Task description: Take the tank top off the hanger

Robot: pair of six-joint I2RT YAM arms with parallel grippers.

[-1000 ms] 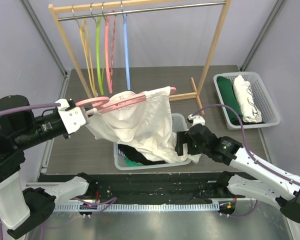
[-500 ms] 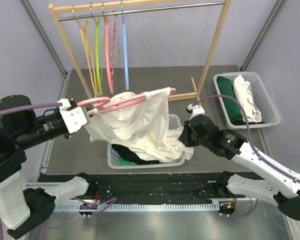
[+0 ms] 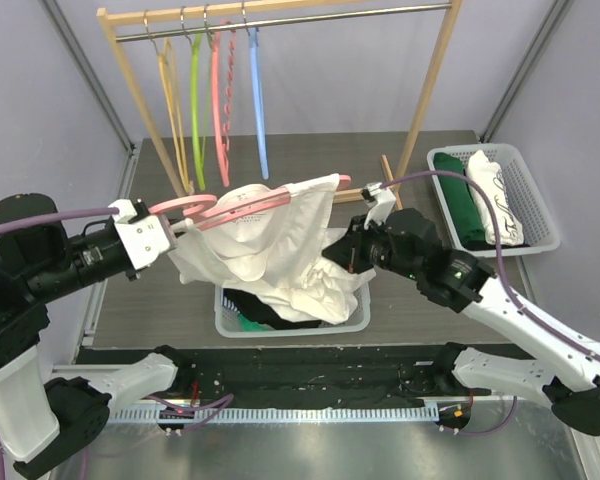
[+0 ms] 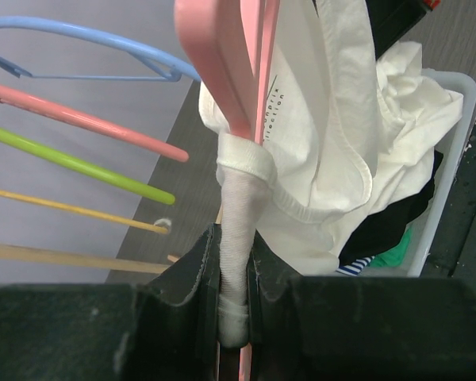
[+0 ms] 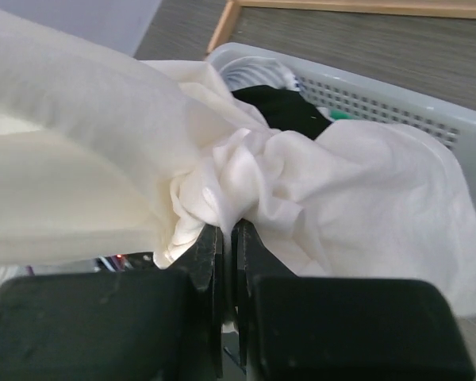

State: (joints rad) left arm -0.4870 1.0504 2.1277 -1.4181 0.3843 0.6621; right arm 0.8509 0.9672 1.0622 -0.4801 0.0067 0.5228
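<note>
Dark grey wood-grain counter (image 3: 310, 155), underneath everything.

At its far side, a tall pale wooden garment rack with a metal rail (image 3: 427, 85).

Over the middle of the counter, a white cotton tank top (image 3: 280, 245), draped on a pink plastic hanger (image 3: 242, 208) and held up in the air between the two arms. Hangs above the near basket, with the lower part crumpled and trailing down into it. One rolled shoulder strap wrapped round the hanger arm, as the left wrist view shows.

Below it, near the middle, a pale grey perforated plastic basket (image 3: 225, 322). Holds black and green clothes under the white cloth.

Far right, well apart from it, a grey mesh plastic basket (image 3: 537, 195). Holds a dark green rolled garment (image 3: 458, 205) and a white rolled garment (image 3: 490, 195), side by side and touching.

The pink plastic hanger again: roughly level, its far-right tip poking out past the shirt.

At the left end of the rail, four thin empty hangers: yellow (image 3: 170, 100), green (image 3: 193, 100), pink (image 3: 216, 100), blue (image 3: 257, 100).

Left tool (image 4: 234, 262), at the left of the shirt: pressed together on the pink plastic hanger, with the rolled strap caught between the fingers.

Right tool (image 5: 228, 238), at the right of the shirt, above the near basket's far right corner: pressed together, pinching a bunched fold of the tank top.
</note>
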